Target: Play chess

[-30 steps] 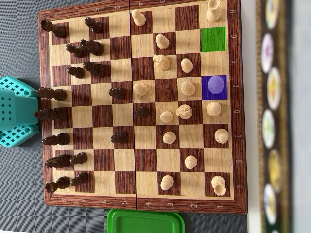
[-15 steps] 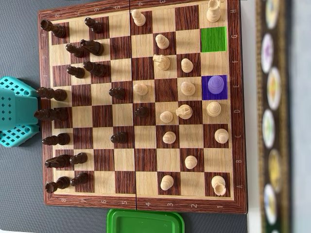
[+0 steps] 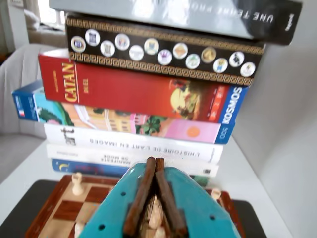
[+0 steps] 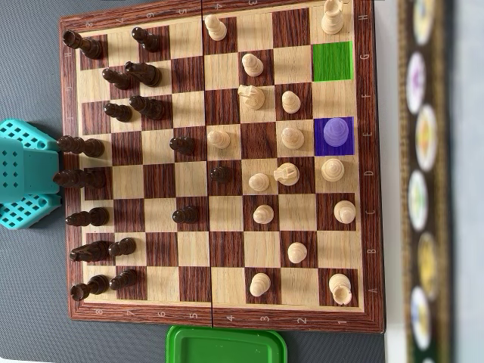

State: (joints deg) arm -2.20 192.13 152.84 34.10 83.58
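Observation:
The wooden chessboard (image 4: 219, 316) fills the overhead view, with dark pieces (image 4: 144, 73) on its left half and light pieces (image 4: 263, 214) on the right. One light piece (image 4: 335, 131) stands on a purple-marked square, and a green-marked square (image 4: 333, 61) two rows above it is bare. The teal arm (image 4: 26, 172) sits just off the board's left edge. In the wrist view my gripper (image 3: 155, 159) is shut: its brown pads (image 3: 141, 196) meet at the tips and hold nothing. Light pieces (image 3: 77, 183) on the board's far edge (image 3: 49, 203) show below and behind it.
A stack of books and game boxes (image 3: 143, 89) rises just beyond the board's far side; it shows as a strip (image 4: 427, 181) at the right of the overhead view. A green lid (image 4: 227, 345) lies against the board's bottom edge.

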